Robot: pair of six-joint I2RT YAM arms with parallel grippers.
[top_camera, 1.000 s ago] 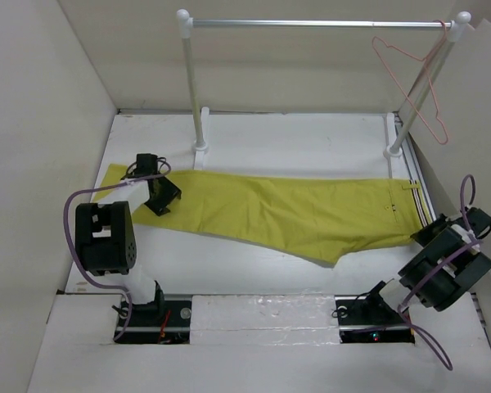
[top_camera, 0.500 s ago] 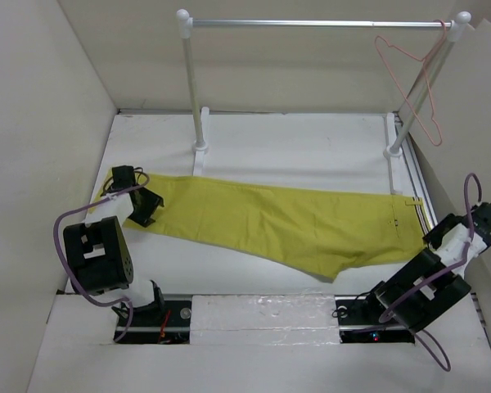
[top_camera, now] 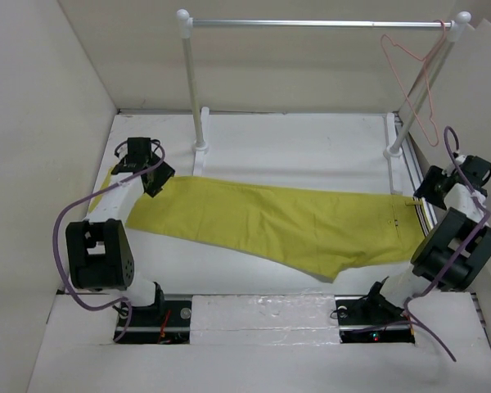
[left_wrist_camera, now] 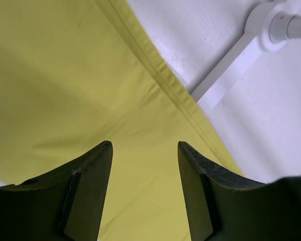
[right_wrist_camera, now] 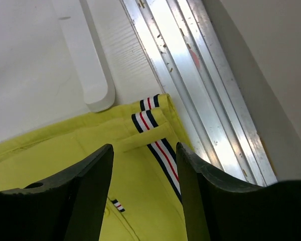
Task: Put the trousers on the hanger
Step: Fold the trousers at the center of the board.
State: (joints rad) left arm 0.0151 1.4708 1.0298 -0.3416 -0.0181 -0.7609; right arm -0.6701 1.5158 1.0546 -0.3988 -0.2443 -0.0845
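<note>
The yellow trousers (top_camera: 295, 221) lie flat across the white table, legs to the left and waistband to the right. My left gripper (top_camera: 155, 182) hovers open over the leg end; in the left wrist view only yellow cloth (left_wrist_camera: 65, 75) shows between its fingers (left_wrist_camera: 93, 191). My right gripper (top_camera: 427, 193) stands open just above the waistband, whose dark, white and red striped trim (right_wrist_camera: 163, 150) lies between its fingers (right_wrist_camera: 85, 196), not pinched. The pale pink hanger (top_camera: 415, 78) hangs from the right end of the silver rail, away from both grippers.
The stand's silver rail (top_camera: 311, 24) spans the back on two white posts (top_camera: 193, 82); their flat white feet (left_wrist_camera: 226, 80) (right_wrist_camera: 93, 65) lie near the cloth. An aluminium track (right_wrist_camera: 205, 95) runs along the table's right edge. Beige walls close in on three sides.
My right gripper has opened, let go of the waistband and moved away from the arm bases. My left gripper swung out left, then farther back. The leg end has shifted nearer.
</note>
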